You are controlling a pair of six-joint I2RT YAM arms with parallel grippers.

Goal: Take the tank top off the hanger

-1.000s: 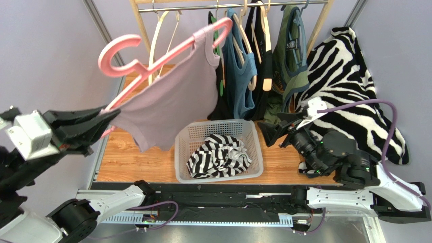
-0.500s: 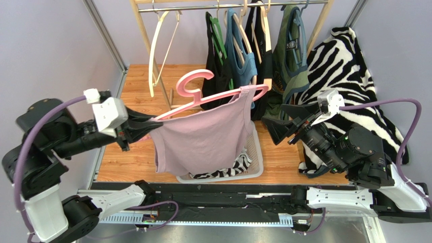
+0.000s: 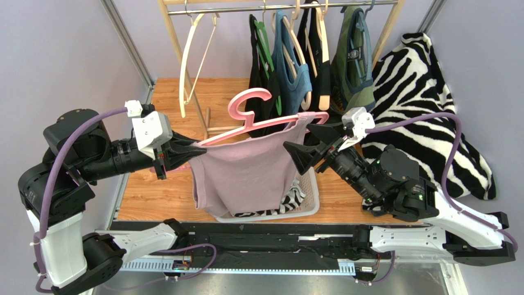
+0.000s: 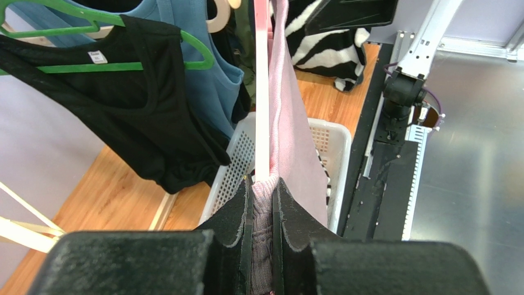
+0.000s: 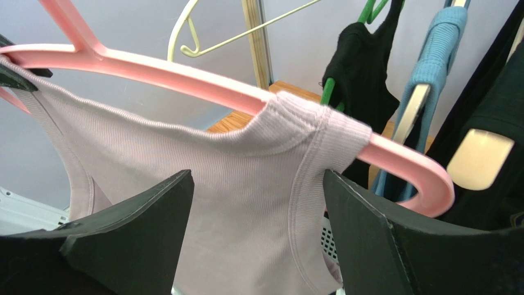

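1. The left end effector (image 3: 186, 152) is pinched almost shut on the left shoulder of the tank top (image 3: 246, 175). The left end of the pink hanger (image 3: 258, 125) is caught in the same grip. From its wrist view, mauve cloth is squeezed between the fingers (image 4: 237, 215), and the hanger's arm comes out just above them.
2. The tank top is on the hanger with both straps over its arms. It is held in the air in front of the rail (image 3: 277, 7) and hangs down over the basket (image 3: 310, 184).
3. The hanger's hook points up and is clear of the rail. The hanger runs from the left end effector across to the right one.
4. The right end effector (image 3: 301, 141) is spread wide and holds nothing. It sits at the tank top's right shoulder. In its wrist view the strap lies between the two fingers and the hanger's right tip lies beyond the right-hand one. I can't tell whether either finger touches the cloth.
5. The basket stands on the wooden tabletop (image 3: 147, 190). A striped cloth (image 3: 289, 200) lies in it, mostly hidden behind the tank top.
6. On the rail hang a black top (image 3: 259, 58), a blue top (image 3: 289, 67) and a green top (image 3: 353, 55). A zebra cloth (image 3: 424, 86) is heaped at the right.
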